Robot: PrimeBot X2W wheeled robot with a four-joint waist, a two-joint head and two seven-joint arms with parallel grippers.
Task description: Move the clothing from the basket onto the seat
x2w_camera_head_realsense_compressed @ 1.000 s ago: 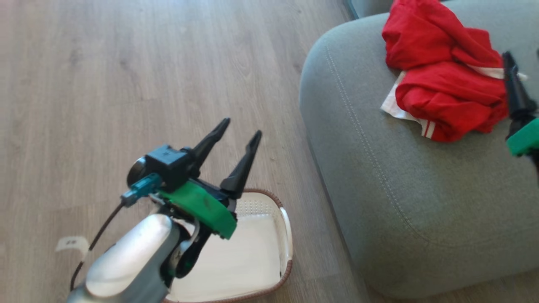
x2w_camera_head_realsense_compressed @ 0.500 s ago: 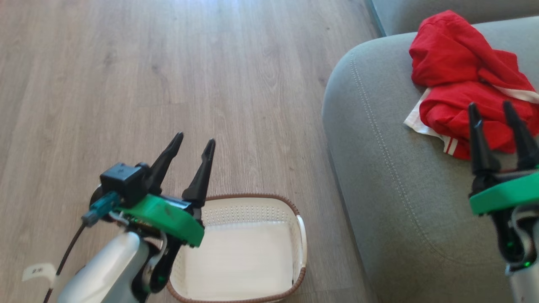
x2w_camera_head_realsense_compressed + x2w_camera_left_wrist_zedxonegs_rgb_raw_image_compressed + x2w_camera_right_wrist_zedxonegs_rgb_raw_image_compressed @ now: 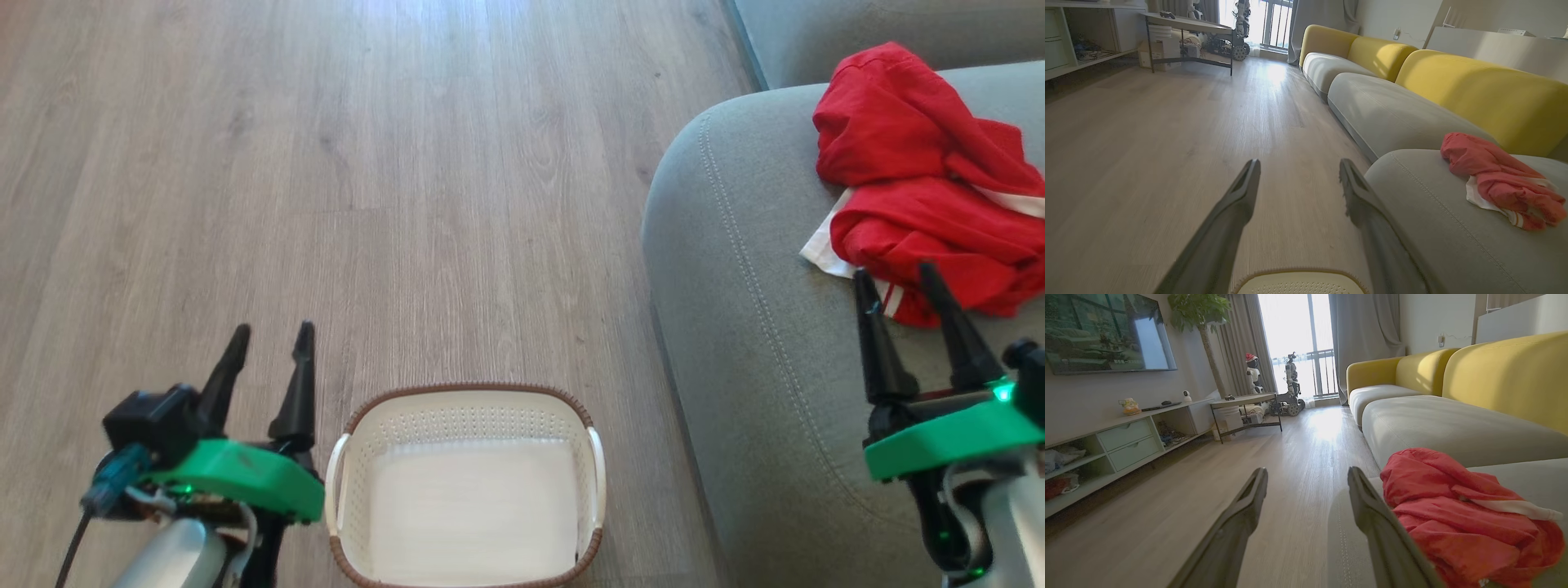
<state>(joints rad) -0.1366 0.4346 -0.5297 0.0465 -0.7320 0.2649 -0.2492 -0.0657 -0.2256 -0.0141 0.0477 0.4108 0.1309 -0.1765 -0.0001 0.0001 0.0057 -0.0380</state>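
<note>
**Head view.**
- Clothing (image 3: pixel 922 204): red heap with white panel and striped trim, lying on top of seat (image 3: pixel 751 367), set back from its stitched rounded edge.
- Basket (image 3: pixel 465 386): on floor (image 3: pixel 408 204) beside seat's edge, bare white bottom showing.
- My left claw (image 3: pixel 273 328): fingers apart, gripping nothing, above floor just left of basket.
- My right claw (image 3: pixel 894 271): fingers apart, gripping nothing, over seat. Tips near heap's striped hem; I cannot tell whether they touch it.

**Right wrist view.**
- Writing on wall screen (image 3: pixel 1106 330) too small for me to read.
</note>
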